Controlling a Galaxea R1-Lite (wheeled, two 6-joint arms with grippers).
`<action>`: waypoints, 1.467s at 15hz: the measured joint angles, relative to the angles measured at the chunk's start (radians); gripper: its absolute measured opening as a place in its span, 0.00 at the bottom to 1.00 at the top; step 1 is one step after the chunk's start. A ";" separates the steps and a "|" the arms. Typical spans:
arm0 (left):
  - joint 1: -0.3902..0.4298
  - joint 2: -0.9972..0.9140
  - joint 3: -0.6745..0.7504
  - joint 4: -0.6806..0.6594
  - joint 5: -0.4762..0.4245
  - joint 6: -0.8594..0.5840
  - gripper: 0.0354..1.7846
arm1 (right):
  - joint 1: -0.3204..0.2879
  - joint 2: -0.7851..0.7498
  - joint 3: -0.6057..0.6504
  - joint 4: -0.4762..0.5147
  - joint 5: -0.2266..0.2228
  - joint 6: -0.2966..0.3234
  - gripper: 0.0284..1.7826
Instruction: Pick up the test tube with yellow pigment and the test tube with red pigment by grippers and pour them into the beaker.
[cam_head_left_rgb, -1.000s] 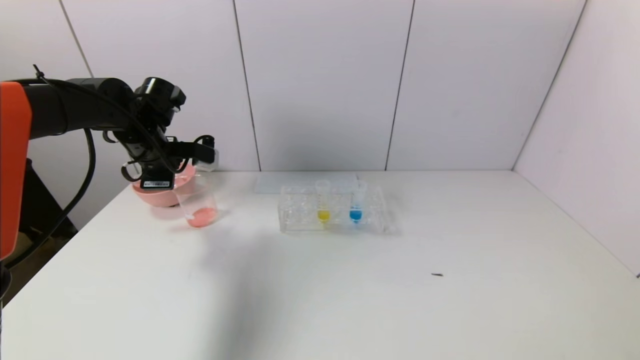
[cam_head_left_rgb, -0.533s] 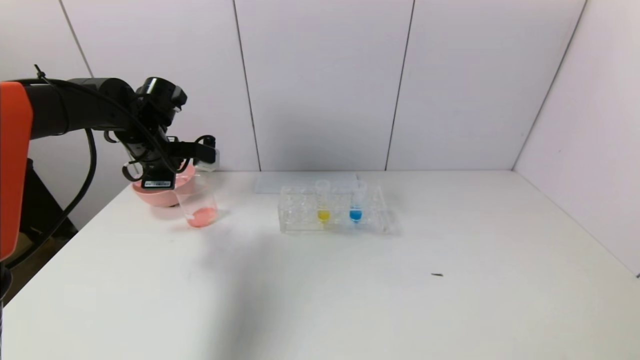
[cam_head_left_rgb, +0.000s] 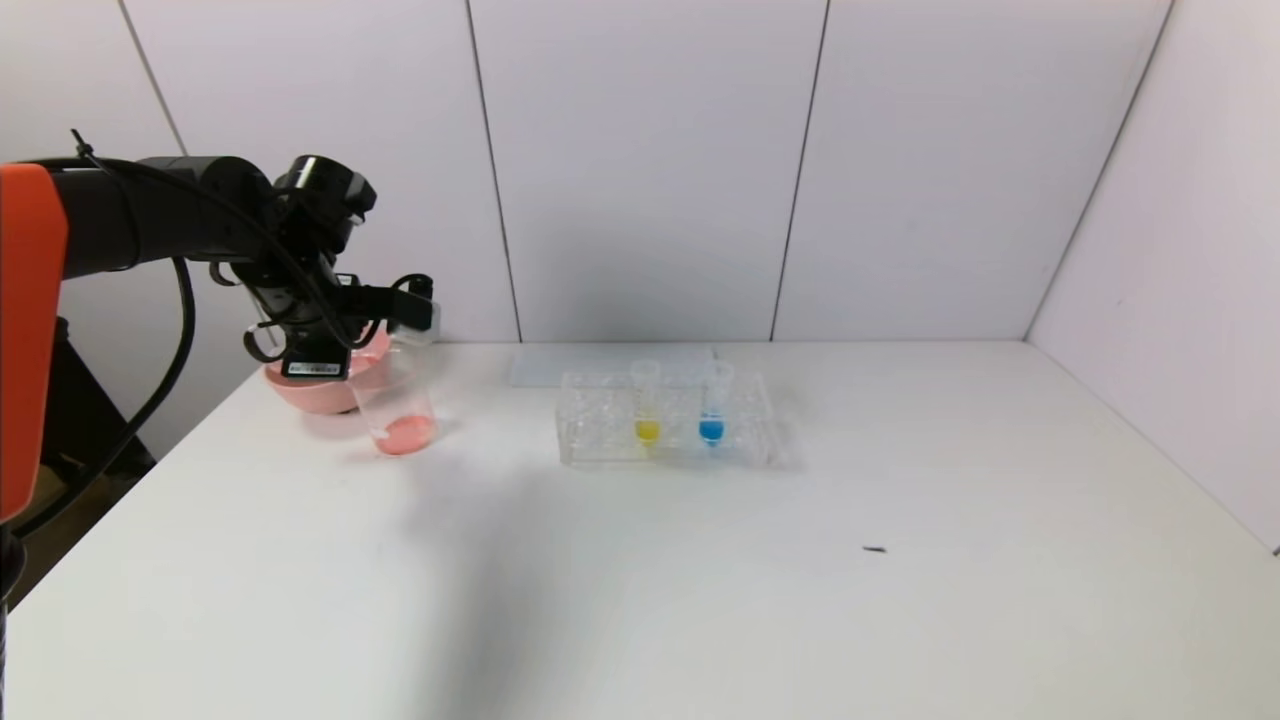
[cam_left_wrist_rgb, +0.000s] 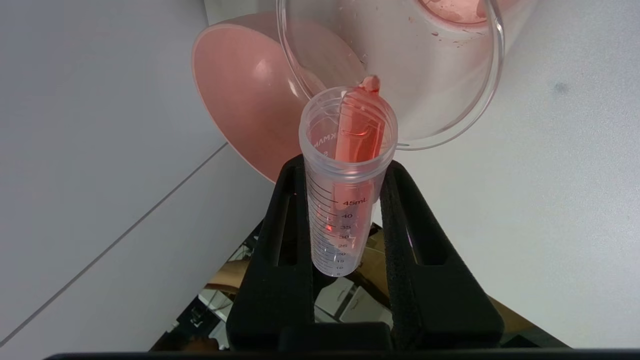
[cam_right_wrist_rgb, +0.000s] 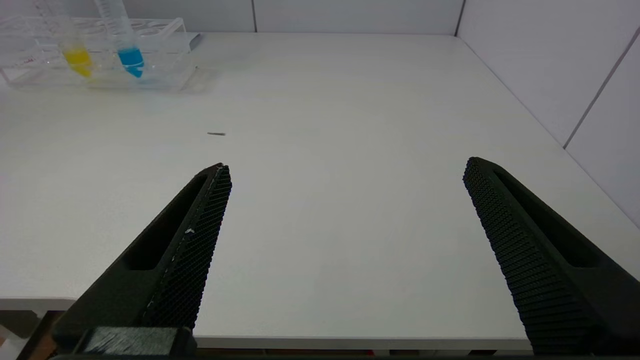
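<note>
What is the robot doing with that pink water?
The robot's left claw is squeezing the test tube with red pigment and tipping it over the beaker. Red liquid is at the tube's mouth, and some already sits in the bottom of the beaker. A pink bowl stands just behind the beaker. The test tube with yellow pigment and a blue tube stand in the clear rack. The right claw is open, holding nothing, off over the near right side of the table.

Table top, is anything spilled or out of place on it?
No spill shows. The only oddity is a small dark speck lying alone on the white table, well apart from the clear plastic tube rack. The red liquid sits inside the clear glass beaker.
</note>
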 joint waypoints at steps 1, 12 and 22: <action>0.000 0.000 0.000 0.000 0.000 0.003 0.22 | 0.000 0.000 0.000 0.000 0.000 0.000 0.95; 0.000 0.001 0.000 0.008 0.029 0.011 0.22 | 0.000 0.000 0.000 0.000 0.000 0.000 0.95; -0.004 0.001 0.000 0.005 0.051 0.011 0.22 | 0.000 0.000 0.000 0.000 0.000 0.000 0.95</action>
